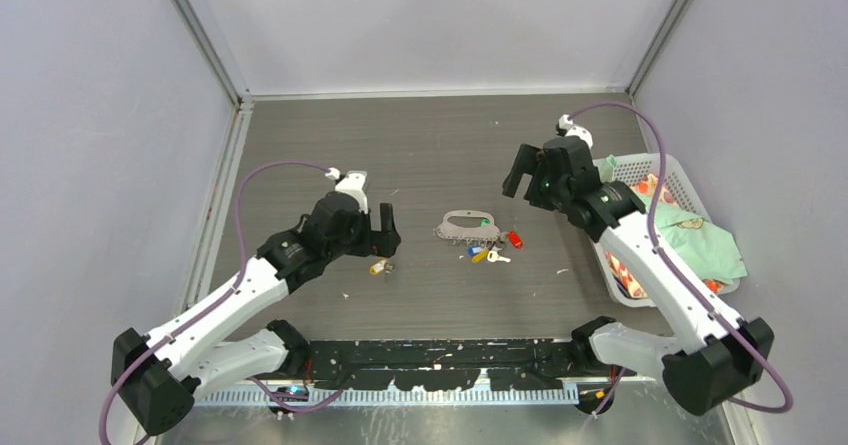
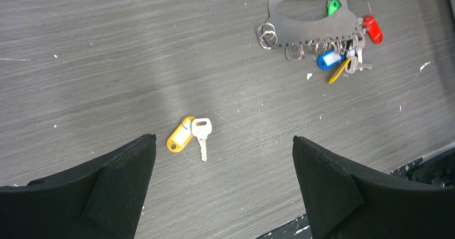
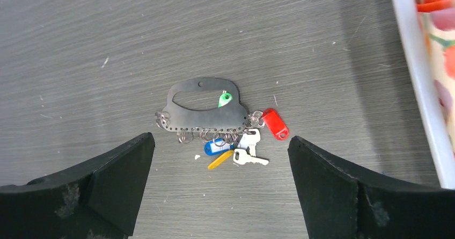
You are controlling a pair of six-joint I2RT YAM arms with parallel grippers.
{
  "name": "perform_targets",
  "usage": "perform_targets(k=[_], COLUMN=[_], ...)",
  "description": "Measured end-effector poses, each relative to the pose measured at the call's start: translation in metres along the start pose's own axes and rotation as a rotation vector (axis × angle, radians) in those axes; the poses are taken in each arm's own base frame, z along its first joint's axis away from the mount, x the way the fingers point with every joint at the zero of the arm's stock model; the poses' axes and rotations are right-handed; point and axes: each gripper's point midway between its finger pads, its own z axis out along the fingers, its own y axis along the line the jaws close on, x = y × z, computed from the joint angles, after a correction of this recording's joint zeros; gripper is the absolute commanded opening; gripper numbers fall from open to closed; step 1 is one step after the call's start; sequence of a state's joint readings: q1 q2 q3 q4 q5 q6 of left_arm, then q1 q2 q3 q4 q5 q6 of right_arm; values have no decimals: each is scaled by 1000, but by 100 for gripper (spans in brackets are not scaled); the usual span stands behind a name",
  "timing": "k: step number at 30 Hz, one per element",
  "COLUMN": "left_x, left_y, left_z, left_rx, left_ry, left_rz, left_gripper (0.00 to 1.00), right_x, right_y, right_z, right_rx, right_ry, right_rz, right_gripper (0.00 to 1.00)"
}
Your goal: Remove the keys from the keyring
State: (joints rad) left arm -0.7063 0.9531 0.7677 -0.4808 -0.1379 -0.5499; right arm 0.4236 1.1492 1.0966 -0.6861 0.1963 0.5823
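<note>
My left gripper [image 2: 224,142] hangs with its jaws spread wide and empty above a loose silver key [image 2: 202,134] with a yellow tag, which lies on the grey table [image 2: 80,62] well apart from the keyring [image 2: 314,27]. My right gripper [image 3: 217,138] is likewise wide open and holding nothing, above the keyring, which lies flat mid-table. The blue-, yellow- and red-tagged keys [image 3: 236,149] are bunched along its hole-lined edge, and the green tag shows in its handle opening.
</note>
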Motion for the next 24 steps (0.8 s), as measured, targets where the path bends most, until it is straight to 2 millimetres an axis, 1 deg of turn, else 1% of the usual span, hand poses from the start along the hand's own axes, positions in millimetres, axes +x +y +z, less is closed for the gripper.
perform_targets(k=[2, 5, 9, 15, 18, 21, 24], left_x=[-4, -18, -34, -41, -43, -45, -47], left_y=[1, -1, -3, -1, 0, 1, 1], left_z=[-2, -6, -12, -18, -21, -22, -24], left_rx=[-9, -21, -33, -50, -57, -61, -65], left_ry=[-11, -47, -89, -105, -114, -118, -122], left_rz=[-2, -8, -17, -30, -31, -31, -32], left_gripper=[100, 100, 100, 100, 100, 100, 100], right_x=[-4, -12, -18, -15, -13, -16, -20], right_y=[-3, -10, -19, -31, -40, -45, -45], right_z=[-11, -26, -37, -41, -47, -55, -57], right_rx=[-6, 1, 17, 32, 23, 13, 13], right_ry=[-39, -107, -174, -228, -283, -336, -354], right_rz=[20, 67, 110, 153, 193, 226, 232], right_gripper=[100, 100, 100, 100, 100, 100, 100])
